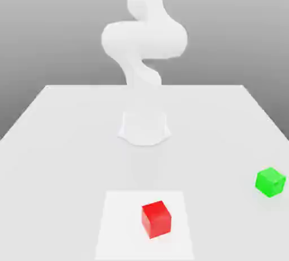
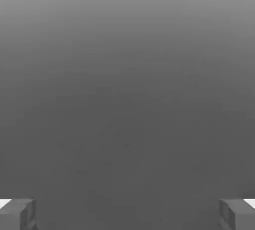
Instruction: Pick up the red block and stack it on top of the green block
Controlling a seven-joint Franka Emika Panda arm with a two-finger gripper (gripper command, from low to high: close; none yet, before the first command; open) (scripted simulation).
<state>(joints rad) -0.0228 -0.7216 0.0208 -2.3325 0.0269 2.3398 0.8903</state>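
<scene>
The red block (image 1: 156, 219) is a small matte cube resting near the front of the white table (image 1: 68, 141), on a lighter square patch (image 1: 118, 226). The green block (image 1: 270, 182), a cube of about the same size, sits apart from it toward the exterior view's right edge. In the hand view my gripper (image 2: 127, 214) is open, its two grey fingertips (image 2: 20, 213) standing wide apart with nothing between them, against a plain grey background. Neither block is near the fingers.
The arm's white base (image 1: 144, 129) stands at the middle of the table, and its white links (image 1: 144, 39) rise behind it. The table's back edge runs behind the base.
</scene>
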